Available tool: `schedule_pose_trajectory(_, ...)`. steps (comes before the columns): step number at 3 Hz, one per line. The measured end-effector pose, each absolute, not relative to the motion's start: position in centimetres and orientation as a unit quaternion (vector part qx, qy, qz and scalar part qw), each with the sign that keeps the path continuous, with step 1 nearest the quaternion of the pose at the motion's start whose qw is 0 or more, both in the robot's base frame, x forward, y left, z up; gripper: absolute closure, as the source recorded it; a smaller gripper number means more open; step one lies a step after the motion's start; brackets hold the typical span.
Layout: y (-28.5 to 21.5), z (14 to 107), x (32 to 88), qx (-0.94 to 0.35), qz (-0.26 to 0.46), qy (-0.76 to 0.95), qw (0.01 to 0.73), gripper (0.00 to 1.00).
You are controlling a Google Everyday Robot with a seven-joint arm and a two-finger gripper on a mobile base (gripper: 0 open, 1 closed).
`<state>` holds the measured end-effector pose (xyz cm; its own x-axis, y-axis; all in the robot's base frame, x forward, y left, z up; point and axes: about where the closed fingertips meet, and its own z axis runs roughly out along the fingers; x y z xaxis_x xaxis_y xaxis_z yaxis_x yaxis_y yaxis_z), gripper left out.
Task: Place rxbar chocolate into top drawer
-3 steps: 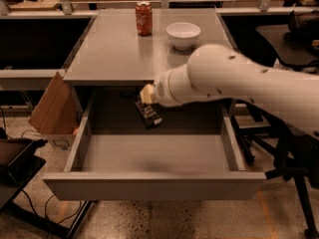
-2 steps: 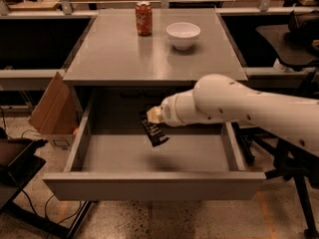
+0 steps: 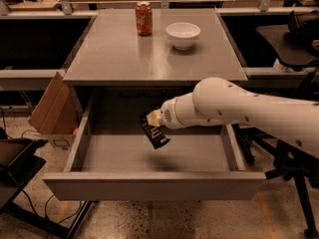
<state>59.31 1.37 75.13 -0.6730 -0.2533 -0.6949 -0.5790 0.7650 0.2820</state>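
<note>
One second has carried the gripper almost straight down, over the back part of the drawer. Jaws are opening on the chocolate bar, which hangs above the drawer floor; release has begun.

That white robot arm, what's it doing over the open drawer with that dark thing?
The robot's white arm reaches in from the right. Its gripper is opening to release a small flat snack bar in a dark wrapper over the wide grey open drawer. The bar hangs tilted above the drawer floor and is not yet set down. On the grey metal table above stand a red soda can and a white bowl, both well away from the arm.
</note>
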Motion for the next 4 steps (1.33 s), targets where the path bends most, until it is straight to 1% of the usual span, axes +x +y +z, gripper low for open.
schedule_pose_trajectory(2, 1.69, 75.27, 59.22, -0.239, 0.249, 0.879, 0.328, 0.12)
schedule_pose_trajectory(3, 1.83, 75.33, 59.17, -0.24, 0.249, 0.879, 0.328, 0.0)
schedule_pose_trajectory(4, 2.1, 75.47, 59.1, -0.247, 0.253, 0.876, 0.327, 0.0)
